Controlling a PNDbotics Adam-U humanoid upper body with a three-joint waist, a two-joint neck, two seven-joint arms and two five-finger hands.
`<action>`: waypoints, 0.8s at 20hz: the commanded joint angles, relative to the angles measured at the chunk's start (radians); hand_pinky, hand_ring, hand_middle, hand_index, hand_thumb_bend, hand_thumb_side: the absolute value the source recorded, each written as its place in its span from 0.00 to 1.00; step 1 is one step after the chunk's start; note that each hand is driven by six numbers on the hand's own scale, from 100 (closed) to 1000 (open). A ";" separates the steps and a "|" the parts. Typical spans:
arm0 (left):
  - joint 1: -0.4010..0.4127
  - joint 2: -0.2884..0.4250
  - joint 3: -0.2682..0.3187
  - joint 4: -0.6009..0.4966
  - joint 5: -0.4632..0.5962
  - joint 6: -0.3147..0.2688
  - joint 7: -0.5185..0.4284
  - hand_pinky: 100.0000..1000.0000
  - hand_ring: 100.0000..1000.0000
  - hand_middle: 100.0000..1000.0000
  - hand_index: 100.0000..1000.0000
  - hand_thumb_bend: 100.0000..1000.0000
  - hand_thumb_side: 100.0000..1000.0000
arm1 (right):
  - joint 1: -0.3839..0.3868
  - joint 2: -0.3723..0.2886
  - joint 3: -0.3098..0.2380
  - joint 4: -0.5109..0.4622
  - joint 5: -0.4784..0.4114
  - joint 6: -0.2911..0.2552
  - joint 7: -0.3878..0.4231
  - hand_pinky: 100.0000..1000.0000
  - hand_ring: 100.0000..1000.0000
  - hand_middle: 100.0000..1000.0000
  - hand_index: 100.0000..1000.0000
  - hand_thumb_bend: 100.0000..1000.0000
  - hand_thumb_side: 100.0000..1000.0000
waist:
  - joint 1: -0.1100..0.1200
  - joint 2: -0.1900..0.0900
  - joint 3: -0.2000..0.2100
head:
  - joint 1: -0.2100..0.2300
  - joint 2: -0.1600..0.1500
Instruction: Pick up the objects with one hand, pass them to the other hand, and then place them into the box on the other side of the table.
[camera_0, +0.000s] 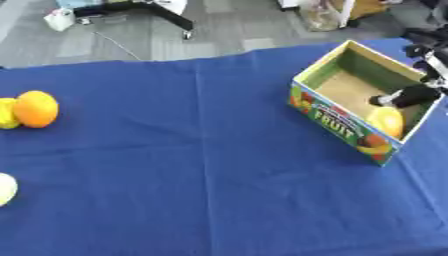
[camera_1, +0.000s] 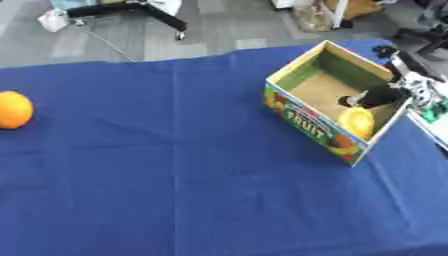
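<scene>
a: grey floor behind, with a stand's legs on it, then the blue tablecloth (camera_0: 219, 165) across the whole table.

b: and the fruit box (camera_0: 337, 122)?

a: on the robot's right, set at a slant. the right hand (camera_1: 378, 96) reaches into it from the right edge. a yellow fruit (camera_1: 357, 121) lies inside against the near wall, just below the dark fingers.

b: grasping it?

a: can't tell. the fingers are a dark blur at the fruit's top; touching or just apart, i can't say.

b: what's left?

a: an orange (camera_0: 36, 108) at the far left edge, with something yellow (camera_0: 6, 114) touching it, and a pale round thing (camera_0: 5, 189) nearer the robot. all well apart from the box.

b: so the left hand's side.

a: i'd judge so, though the left hand isn't showing.
</scene>
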 joint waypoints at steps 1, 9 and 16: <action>-0.004 0.022 0.018 -0.011 -0.008 0.000 0.007 0.70 0.56 0.49 0.67 0.58 0.37 | 0.009 -0.056 -0.069 -0.134 -0.153 0.013 -0.111 0.69 0.87 0.92 0.98 0.48 0.22 | 0.010 -0.004 -0.003 | 0.009 -0.002; -0.016 0.043 0.029 -0.005 -0.028 0.020 -0.003 0.71 0.57 0.50 0.68 0.59 0.36 | 0.078 -0.032 -0.165 -0.423 -0.479 -0.127 -0.318 0.70 0.87 0.92 0.98 0.26 0.31 | 0.012 -0.013 -0.014 | 0.043 -0.004; -0.075 0.132 0.028 0.029 -0.011 0.100 -0.118 0.71 0.58 0.50 0.70 0.60 0.37 | 0.061 0.027 -0.154 -0.429 -0.528 -0.356 -0.240 0.70 0.85 0.89 0.95 0.42 0.15 | 0.019 -0.024 -0.017 | 0.056 0.001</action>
